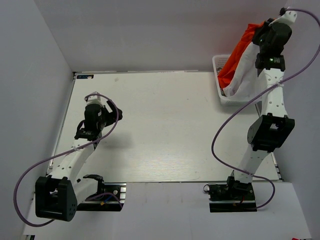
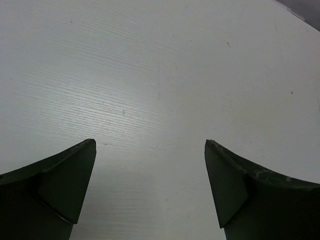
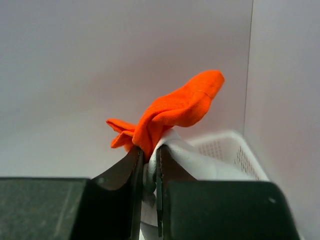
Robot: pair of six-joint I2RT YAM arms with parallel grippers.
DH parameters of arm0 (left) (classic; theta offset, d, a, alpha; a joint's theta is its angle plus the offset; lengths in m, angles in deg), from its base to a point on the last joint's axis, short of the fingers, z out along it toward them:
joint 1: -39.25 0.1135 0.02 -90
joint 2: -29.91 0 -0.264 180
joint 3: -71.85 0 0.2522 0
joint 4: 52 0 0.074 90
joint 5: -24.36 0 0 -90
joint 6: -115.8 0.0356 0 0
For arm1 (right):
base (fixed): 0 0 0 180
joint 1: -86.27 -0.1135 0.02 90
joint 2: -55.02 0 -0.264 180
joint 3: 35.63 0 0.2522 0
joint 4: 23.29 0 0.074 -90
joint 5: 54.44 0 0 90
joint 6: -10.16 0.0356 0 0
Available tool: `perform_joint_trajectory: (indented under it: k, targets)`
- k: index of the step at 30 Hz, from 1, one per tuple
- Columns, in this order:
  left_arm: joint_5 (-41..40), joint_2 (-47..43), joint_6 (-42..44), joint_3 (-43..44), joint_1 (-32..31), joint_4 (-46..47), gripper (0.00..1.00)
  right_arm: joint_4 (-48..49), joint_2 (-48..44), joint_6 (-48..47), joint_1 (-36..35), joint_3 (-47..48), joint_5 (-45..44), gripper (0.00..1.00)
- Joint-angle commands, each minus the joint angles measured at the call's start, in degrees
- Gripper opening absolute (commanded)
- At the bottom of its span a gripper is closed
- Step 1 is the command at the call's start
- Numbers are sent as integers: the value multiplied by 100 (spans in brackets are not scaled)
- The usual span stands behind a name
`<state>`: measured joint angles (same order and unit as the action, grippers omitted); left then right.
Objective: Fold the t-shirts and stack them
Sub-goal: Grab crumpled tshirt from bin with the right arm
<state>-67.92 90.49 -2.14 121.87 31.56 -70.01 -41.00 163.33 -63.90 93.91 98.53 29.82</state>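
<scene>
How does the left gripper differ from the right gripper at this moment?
The left gripper stands wide open and empty; the right gripper is shut on the t-shirts, orange and white. The left hangs low over the table; the right is raised above the white basket. Both are dark and two-fingered.

White basket [image 1: 216, 62] sits at table's [image 1: 165, 125] far-right corner.

Overhead view covers the table [image 1: 165, 125]; wrist views sit close, the left sharing its tabletop

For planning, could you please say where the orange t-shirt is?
Top view, far right: the orange t-shirt hangs from the right pincer over the white basket.
</scene>
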Motion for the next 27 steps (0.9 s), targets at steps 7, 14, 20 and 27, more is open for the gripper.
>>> perform_joint_trajectory:
  k: [7,14,20,27]
  targets:
    - [79,366,-115,145,-23,13,100,526,137,-100,36,-1729,301,90]
    - [132,543,-115,198,-23,-41,100,-253,24,-249,27,-1871,-31,90]
    - [132,543,-62,198,-23,-41,100,-1186,-187,-355,45,-1967,-1049,90]
    - [184,543,-9,198,-23,-41,100,-1749,-338,-425,141,-2618,-1457,90]
